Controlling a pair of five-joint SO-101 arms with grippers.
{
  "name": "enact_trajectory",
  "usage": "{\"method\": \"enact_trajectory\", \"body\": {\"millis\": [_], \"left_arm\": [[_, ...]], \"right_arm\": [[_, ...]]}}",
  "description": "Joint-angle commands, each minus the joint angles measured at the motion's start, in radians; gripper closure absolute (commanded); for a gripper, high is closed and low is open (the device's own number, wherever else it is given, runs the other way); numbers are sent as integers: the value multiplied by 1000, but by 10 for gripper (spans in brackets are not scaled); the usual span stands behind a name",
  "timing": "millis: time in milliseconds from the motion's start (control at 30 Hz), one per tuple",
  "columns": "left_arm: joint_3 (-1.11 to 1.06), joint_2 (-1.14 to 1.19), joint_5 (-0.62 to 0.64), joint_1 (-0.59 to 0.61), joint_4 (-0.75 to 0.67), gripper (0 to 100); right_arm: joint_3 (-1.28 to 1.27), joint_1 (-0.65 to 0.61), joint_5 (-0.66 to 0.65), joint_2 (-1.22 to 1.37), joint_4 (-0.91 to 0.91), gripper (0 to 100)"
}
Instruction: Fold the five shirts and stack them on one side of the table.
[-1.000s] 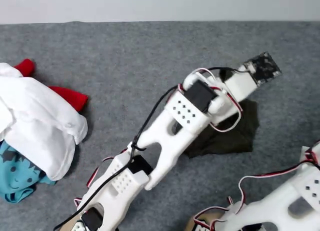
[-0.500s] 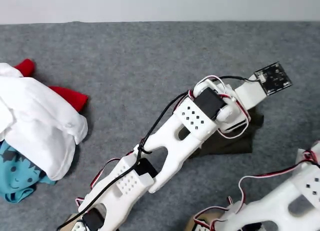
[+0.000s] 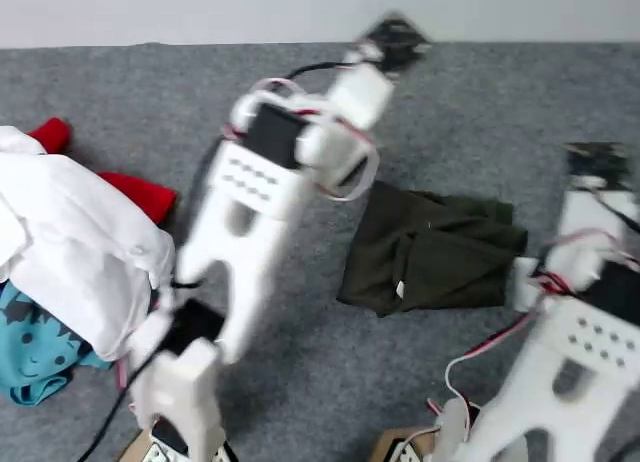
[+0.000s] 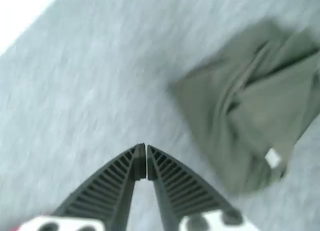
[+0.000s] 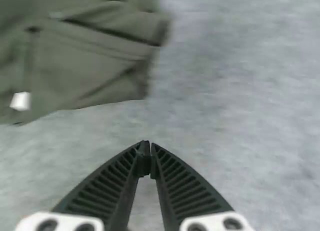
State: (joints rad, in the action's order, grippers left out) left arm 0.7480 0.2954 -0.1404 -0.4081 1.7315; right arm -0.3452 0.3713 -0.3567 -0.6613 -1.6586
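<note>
High view: a green shirt (image 3: 430,250) lies as a loosely folded bundle right of centre on the grey desk (image 3: 300,112), between the two arms. At the left edge, a white shirt (image 3: 70,252) is heaped over a red shirt (image 3: 135,190) and a teal shirt (image 3: 35,352). The left arm (image 3: 250,202) stretches up the middle of the frame. The right arm (image 3: 580,322) stands at the lower right, just beside the bundle.

Left wrist view: the left gripper (image 4: 146,152) is closed with nothing in it, above bare desk. The green shirt lies near but apart from it, with a small white label (image 4: 272,157) showing at one edge.

Right wrist view: the right gripper (image 5: 146,148) is likewise closed and empty over bare desk, with the green shirt close beyond its tips.

The shirt looks light, soft and limp, so it will probably sag and unfold if lifted by a single layer. A better hold seems to be a pinch through all the layers at a folded edge or corner, ideally one on each side.
</note>
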Motion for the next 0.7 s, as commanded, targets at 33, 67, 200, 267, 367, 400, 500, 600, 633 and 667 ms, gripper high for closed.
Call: {"method": "enact_trajectory", "body": {"millis": [33, 67, 200, 267, 367, 400, 500, 600, 633, 667], "left_arm": [[-426, -325, -46, 169, 20, 994], [-490, -371, -52, 216, 20, 994], [-671, -517, -71, 396, 20, 994], [-728, -568, -80, 470, 20, 994], [-789, -621, -84, 549, 20, 994], [-805, -635, -84, 568, 20, 994], [-842, -663, -97, 601, 20, 994], [-878, -672, -95, 612, 20, 994], [-889, -674, -95, 612, 20, 994], [-900, -674, -94, 612, 20, 994]], "right_arm": [[17, -223, 296, 117, -10, 946], [17, -263, 361, 148, -4, 935], [17, -400, 548, 268, 45, 890], [14, -450, 605, 328, 90, 868], [18, -510, 637, 407, 148, 838], [18, -527, 652, 427, 170, 827], [18, -564, 700, 479, 223, 798], [18, -575, 704, 512, 275, 780], [21, -575, 704, 518, 291, 781], [34, -570, 704, 530, 300, 781]]}}
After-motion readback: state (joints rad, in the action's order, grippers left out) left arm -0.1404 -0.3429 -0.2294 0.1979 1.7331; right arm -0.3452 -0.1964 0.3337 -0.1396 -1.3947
